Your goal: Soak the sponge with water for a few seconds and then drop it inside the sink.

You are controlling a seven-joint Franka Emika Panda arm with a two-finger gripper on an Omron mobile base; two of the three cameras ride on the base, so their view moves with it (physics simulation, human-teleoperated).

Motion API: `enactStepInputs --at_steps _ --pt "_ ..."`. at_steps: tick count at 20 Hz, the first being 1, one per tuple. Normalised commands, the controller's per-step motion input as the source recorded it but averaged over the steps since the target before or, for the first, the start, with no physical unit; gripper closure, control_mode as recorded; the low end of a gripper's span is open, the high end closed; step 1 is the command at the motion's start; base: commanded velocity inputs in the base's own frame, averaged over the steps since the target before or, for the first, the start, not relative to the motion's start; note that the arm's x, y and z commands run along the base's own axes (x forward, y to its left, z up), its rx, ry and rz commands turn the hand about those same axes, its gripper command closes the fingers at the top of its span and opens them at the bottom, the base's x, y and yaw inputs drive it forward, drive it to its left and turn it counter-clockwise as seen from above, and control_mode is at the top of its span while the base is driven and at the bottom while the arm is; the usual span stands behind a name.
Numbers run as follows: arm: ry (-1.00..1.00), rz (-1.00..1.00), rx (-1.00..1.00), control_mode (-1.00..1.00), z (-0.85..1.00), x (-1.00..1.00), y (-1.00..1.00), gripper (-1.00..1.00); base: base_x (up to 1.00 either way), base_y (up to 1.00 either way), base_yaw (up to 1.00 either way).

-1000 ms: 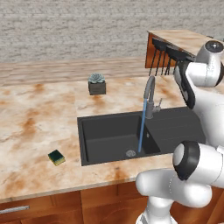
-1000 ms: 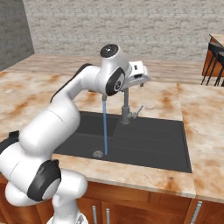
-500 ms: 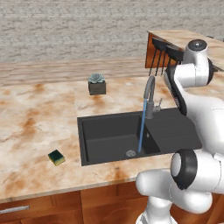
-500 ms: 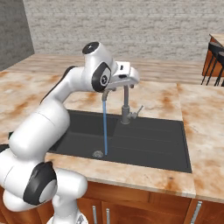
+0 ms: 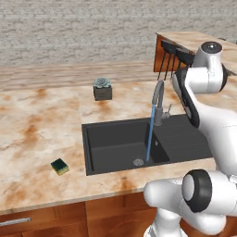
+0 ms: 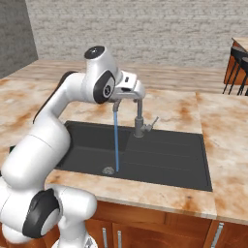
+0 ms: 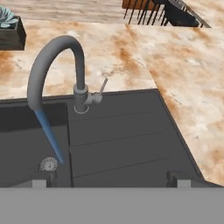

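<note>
Sponge (image 5: 59, 166) lies at the lower left of the left base picture, on the marble counter (image 5: 37, 134) just beside the sink's (image 5: 115, 150) left rim, untouched. Further in, water (image 5: 149, 137) falls in a thin blue line from the grey faucet (image 5: 159, 99) to the round drain (image 5: 138, 162). Low in the hand picture, the gripper (image 7: 111, 179) hangs released, jaws spread wide over the sink's flat right part. Beyond the sink stands a small potted succulent (image 5: 102, 89).
</note>
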Motion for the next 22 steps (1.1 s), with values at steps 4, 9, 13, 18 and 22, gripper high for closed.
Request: enactStepInputs --at_steps 4,9,13,18,22 --pt "-0.07 0.12 0.19 -1.00 0.00 -0.28 0.30 -1.00 0.00 0.00 0.00" --pt "0.00 0.23 0.04 -1.00 0.00 -0.17 0.43 -1.00 0.00 0.00 0.00" --pt "0.00 0.21 -0.01 -1.00 0.02 -0.20 0.51 -1.00 0.00 0.00 0.00" --pt "-0.03 0.14 -0.10 -1.00 0.16 -0.46 0.46 -1.00 0.00 0.00 0.00" --pt "0.00 0.10 -0.11 -1.00 0.00 -0.35 0.59 -1.00 0.00 0.00 0.00"
